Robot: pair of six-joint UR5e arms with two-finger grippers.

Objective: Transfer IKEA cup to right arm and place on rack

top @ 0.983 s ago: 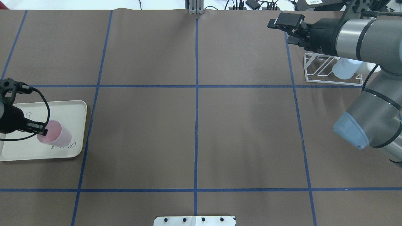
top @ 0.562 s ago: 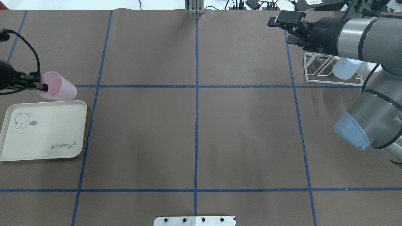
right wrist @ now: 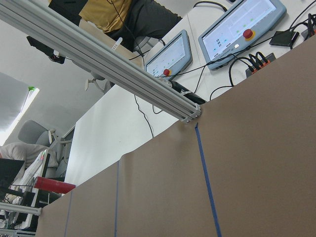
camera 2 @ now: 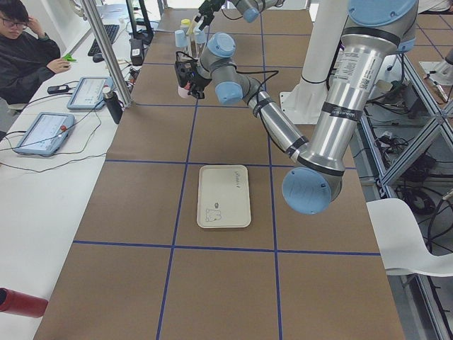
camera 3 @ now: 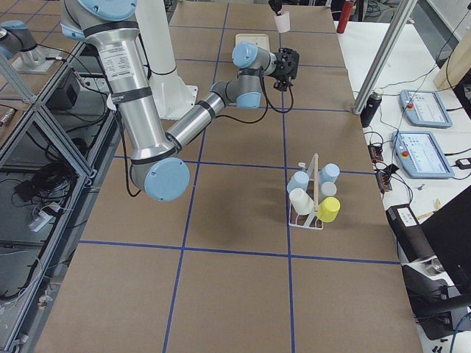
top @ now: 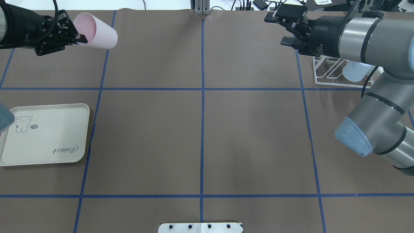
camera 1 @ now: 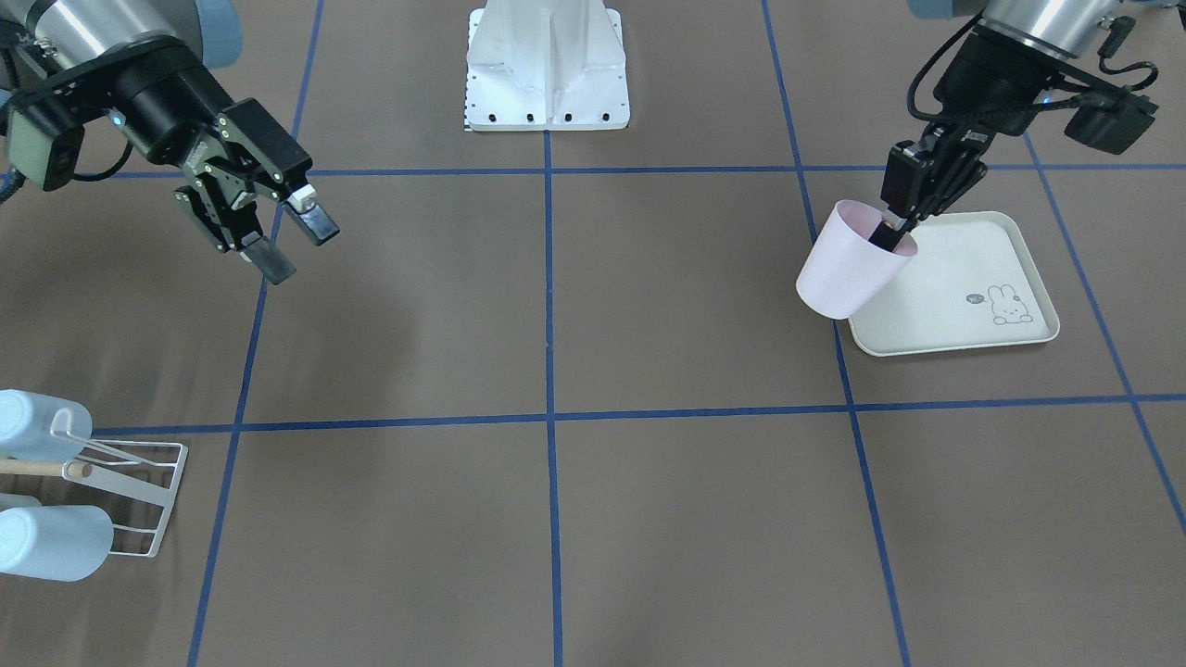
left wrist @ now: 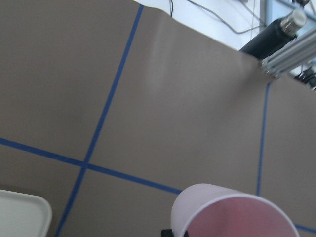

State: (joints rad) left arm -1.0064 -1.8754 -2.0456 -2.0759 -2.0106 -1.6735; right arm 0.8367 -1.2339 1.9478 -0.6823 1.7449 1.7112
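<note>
Here, the pink cup point(top: 97, 30) is held tilted in the air over the far left part of the table point(top: 200, 136), its rim pinched by the left fingers point(top: 82, 39). The cream tray point(top: 48, 152) is seen nearer the robot. The right fingers point(camera 1: 313, 220) are spread wide near the white rack point(top: 326, 69).

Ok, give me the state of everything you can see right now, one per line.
Cup: held in the air, tilted, gripped at its rim.
Left gripper: shut on the cup.
Right gripper: open, holding nothing.
Tray: flat on the table.
Rack: standing, with other cups on it.
</note>
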